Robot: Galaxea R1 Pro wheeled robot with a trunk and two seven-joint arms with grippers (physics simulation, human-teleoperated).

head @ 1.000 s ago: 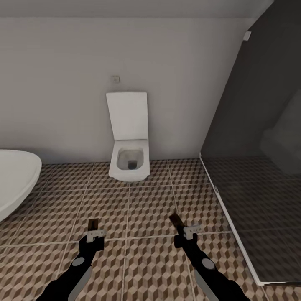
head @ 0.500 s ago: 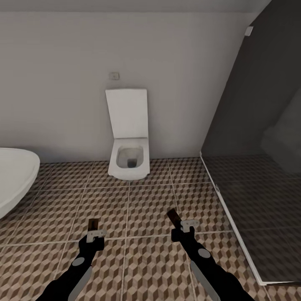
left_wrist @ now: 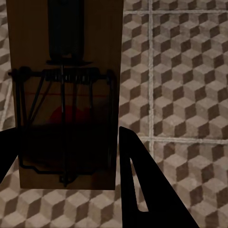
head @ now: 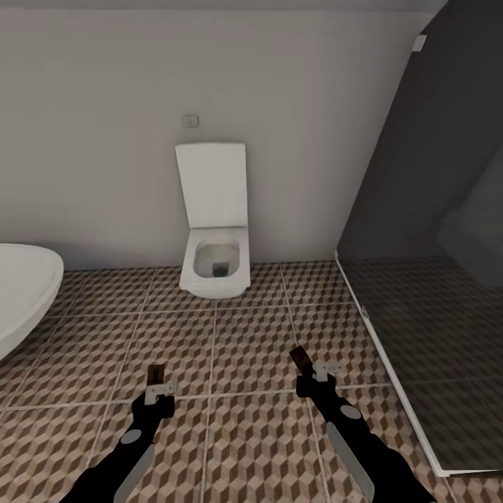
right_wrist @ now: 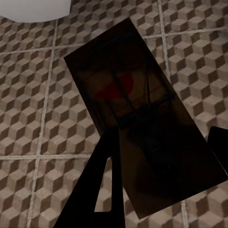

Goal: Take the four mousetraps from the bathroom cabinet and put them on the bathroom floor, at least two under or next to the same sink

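My left gripper [head: 158, 388] hangs low over the bathroom floor [head: 244, 335], shut on a mousetrap [head: 156, 372] that sticks out ahead of it. In the left wrist view the tan board [left_wrist: 66, 95], with its dark wire and red spot, lies between the dark fingers [left_wrist: 142, 190]. My right gripper [head: 316, 374] is shut on a second mousetrap [head: 302, 359], angled to the left. The right wrist view has that trap [right_wrist: 142, 118] in shadow above the tiles. The cabinet and the sink are out of view.
A white toilet [head: 214, 258] with its lid up stands against the back wall, straight ahead. A white bathtub rim [head: 24, 293] curves in at the left. A dark glass shower screen [head: 419, 230] and its white floor rail [head: 391, 377] close off the right side.
The camera has shifted slightly, so the toilet sits a little higher in the picture. My right gripper with its mousetrap has moved a little to the right. The left arm holds still.
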